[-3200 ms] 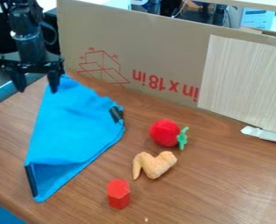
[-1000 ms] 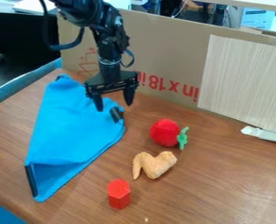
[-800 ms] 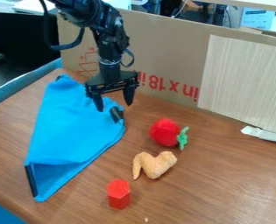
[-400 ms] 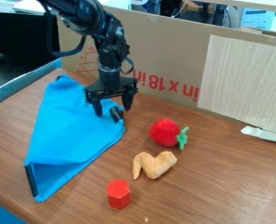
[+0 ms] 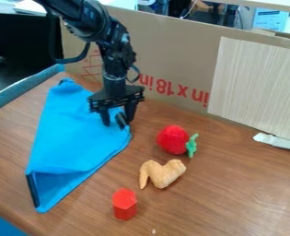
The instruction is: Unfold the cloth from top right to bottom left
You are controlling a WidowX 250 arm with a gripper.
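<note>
Closest, at the lower centre, a red hexagonal block (image 5: 124,204), upright on the wooden table (image 5: 233,198). To the left of it, the near end of the blue cloth (image 5: 73,133), with a black strip (image 5: 32,190) along one edge; folded still, and spreading back across the left of the table. Farther back, a toy chicken wing (image 5: 162,173), then a red plush strawberry (image 5: 173,139) with a green stem, both well apart from the cloth.

Beyond these, the real change: down from just above to the cloth's right-hand corner, the black gripper (image 5: 117,122), now astride the black patch (image 5: 121,120). Partly open, with less spread between the fingers than a moment ago; cannot tell whether any fabric is caught. Looks like the start of a grasp, with the unfolding itself not begun. Calls next for closing on that corner, then drawing toward bottom left. Behind, a cardboard panel (image 5: 171,55).
</note>
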